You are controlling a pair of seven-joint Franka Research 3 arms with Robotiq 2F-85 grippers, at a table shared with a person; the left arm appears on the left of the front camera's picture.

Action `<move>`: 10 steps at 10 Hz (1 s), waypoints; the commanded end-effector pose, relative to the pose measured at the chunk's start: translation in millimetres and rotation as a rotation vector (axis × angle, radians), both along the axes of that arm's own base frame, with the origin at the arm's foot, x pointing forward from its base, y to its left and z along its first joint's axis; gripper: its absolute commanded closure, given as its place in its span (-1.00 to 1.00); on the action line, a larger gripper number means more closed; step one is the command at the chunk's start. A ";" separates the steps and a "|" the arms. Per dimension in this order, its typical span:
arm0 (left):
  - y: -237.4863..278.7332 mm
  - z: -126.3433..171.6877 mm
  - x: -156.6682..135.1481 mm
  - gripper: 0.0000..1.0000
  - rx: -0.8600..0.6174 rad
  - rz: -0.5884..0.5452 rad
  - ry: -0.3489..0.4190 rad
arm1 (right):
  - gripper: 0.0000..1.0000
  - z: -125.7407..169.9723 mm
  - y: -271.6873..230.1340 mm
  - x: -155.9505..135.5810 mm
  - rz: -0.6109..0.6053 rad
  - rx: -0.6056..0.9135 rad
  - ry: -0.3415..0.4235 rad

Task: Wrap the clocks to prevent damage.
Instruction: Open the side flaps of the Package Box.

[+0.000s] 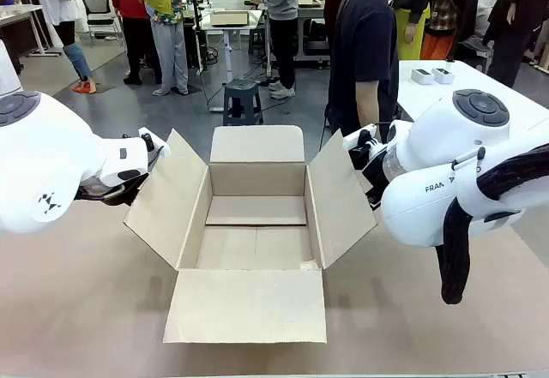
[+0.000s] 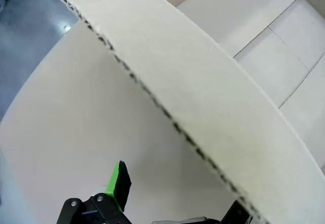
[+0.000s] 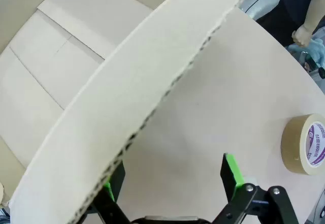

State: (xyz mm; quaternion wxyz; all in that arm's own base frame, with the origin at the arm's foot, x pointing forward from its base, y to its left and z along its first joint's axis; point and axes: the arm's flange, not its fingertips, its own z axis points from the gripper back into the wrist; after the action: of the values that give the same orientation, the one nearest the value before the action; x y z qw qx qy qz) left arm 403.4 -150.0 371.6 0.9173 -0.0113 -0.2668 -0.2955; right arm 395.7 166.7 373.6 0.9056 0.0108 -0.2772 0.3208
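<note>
I have both jaws spread, holding nothing; left gripper at the left flap edge, right gripper at the right flap edge; the cardboard box sits mid-table between them, equally near.

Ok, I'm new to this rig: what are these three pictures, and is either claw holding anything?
The front view looks across a table from the robot's side, towards a person standing at the far side. The white machines are the left arm and the right arm. An open cardboard box sits between them. The other two pictures come from cameras on the wrists. The left gripper is open at the edge of the left flap. The right gripper is open at the right flap. Neither is clamped on anything. A tape roll lies on the table.
</note>
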 end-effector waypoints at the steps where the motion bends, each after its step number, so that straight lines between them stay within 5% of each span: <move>1: -0.1 0.0 -0.1 -1.00 0.000 0.000 0.000 | -1.00 0.0 0.1 -0.1 0.000 0.000 0.000; 10: -0.1 0.0 -0.1 -1.00 0.000 0.000 0.000 | -1.00 0.0 0.1 -0.1 0.000 0.000 0.000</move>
State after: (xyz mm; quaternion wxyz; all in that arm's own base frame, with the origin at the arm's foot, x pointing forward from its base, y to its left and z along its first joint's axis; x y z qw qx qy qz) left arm 403.4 -150.1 371.6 0.9172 -0.0113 -0.2668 -0.2957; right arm 395.7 166.7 373.6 0.9055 0.0106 -0.2772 0.3210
